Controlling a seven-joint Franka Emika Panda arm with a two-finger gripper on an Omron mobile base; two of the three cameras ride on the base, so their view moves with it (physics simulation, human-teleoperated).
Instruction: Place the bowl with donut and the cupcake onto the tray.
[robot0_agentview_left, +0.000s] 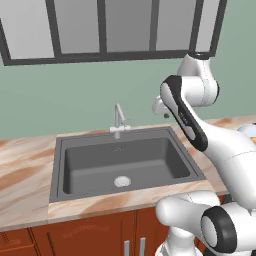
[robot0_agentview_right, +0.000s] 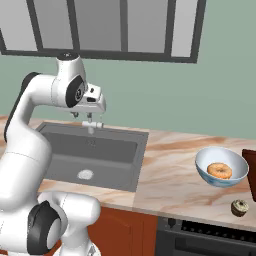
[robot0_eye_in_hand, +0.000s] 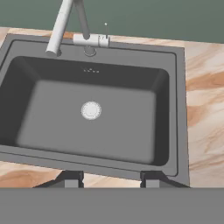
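Note:
The white bowl (robot0_agentview_right: 206, 161) with a pale blue outside sits on the marble counter right of the sink, holding the orange-brown donut (robot0_agentview_right: 219, 171). The tiny dark cupcake (robot0_agentview_right: 240, 207) stands in front of the bowl, near the counter's front edge. A dark reddish-brown strip of the tray (robot0_agentview_right: 250, 172) shows at the right edge, beside the bowl. My gripper (robot0_agentview_right: 82, 118) hangs high over the sink's front edge, far left of the bowl. It is open, its fingertips (robot0_eye_in_hand: 72, 180) apart with nothing between them, pointing down at the basin.
The dark grey sink (robot0_agentview_left: 125, 165) is set into the marble counter (robot0_agentview_right: 170, 175), with a drain (robot0_eye_in_hand: 91, 110) and a white faucet (robot0_eye_in_hand: 61, 26) at its back rim. A window spans the green wall. A dark oven front (robot0_agentview_right: 200, 235) lies below the cupcake.

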